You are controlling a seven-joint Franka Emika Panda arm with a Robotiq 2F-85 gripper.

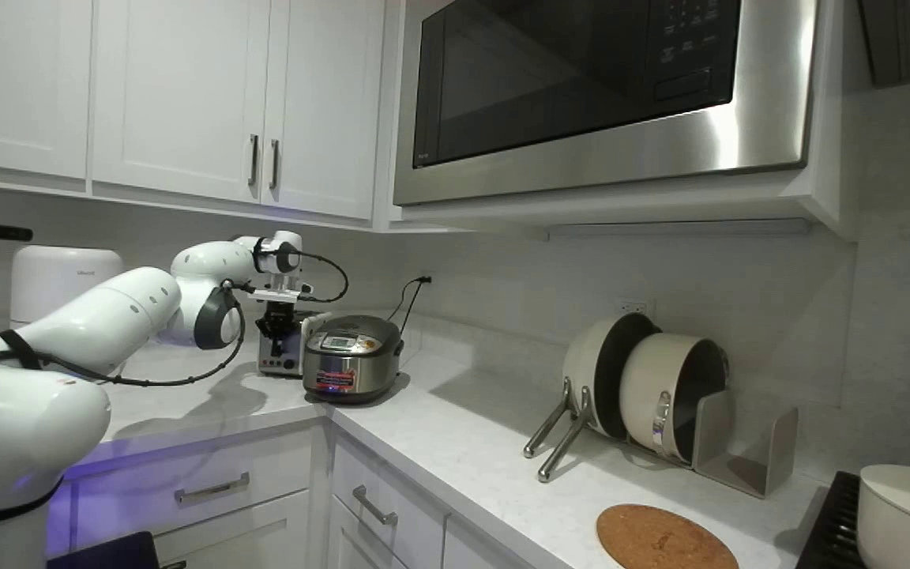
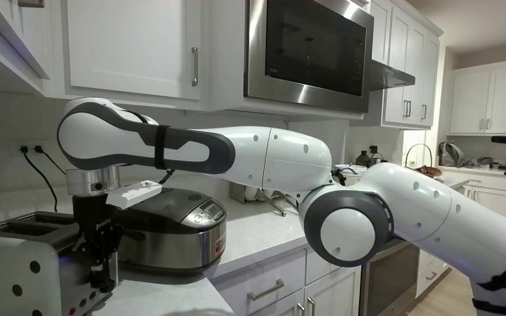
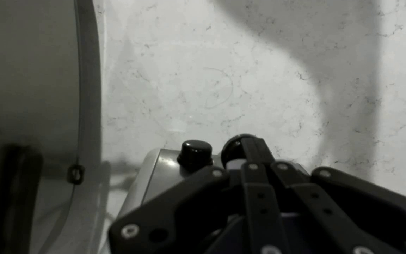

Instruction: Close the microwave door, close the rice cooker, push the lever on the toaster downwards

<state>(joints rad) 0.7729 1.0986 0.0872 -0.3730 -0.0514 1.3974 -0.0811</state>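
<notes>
Toaster (image 2: 20,267): on the counter (image 2: 165,300), just left of the rice cooker (image 2: 171,250) in both exterior views; the wrist view shows a gap between them.
Gripper (image 3: 256,150): jaws together, nothing seen between them, pointing down at the toaster's control end and partly covering what looks like the right-hand lever (image 3: 231,150), a black knob. Contact cannot be told.
Lever press: probably the step in hand, and the last one. Keep the jaws together as one blunt prod, centre them on the knob, and push straight down, slowly, until it latches.
Left-hand knob (image 3: 195,153): close by in the wrist view; a leftward slip could catch it.
Toaster's footing: the load falls at one end, so it may tip or creep; steady pressure should suit.
Release: best to check that the lever stays down before lifting away.
Rice cooker lid (image 2: 158,208): down; contents hidden.
Microwave door (image 1: 534,87): up to the right, looks closed; dark glass shows nothing inside.
Toaster slots (image 2: 22,228): dark, no bread standing above them.
Rack (image 1: 747,472): holds two cream pans (image 1: 583,371) on edge, dark hollows facing right.
Cream pot (image 1: 901,521): near right, seemingly lidded; contents hidden.
</notes>
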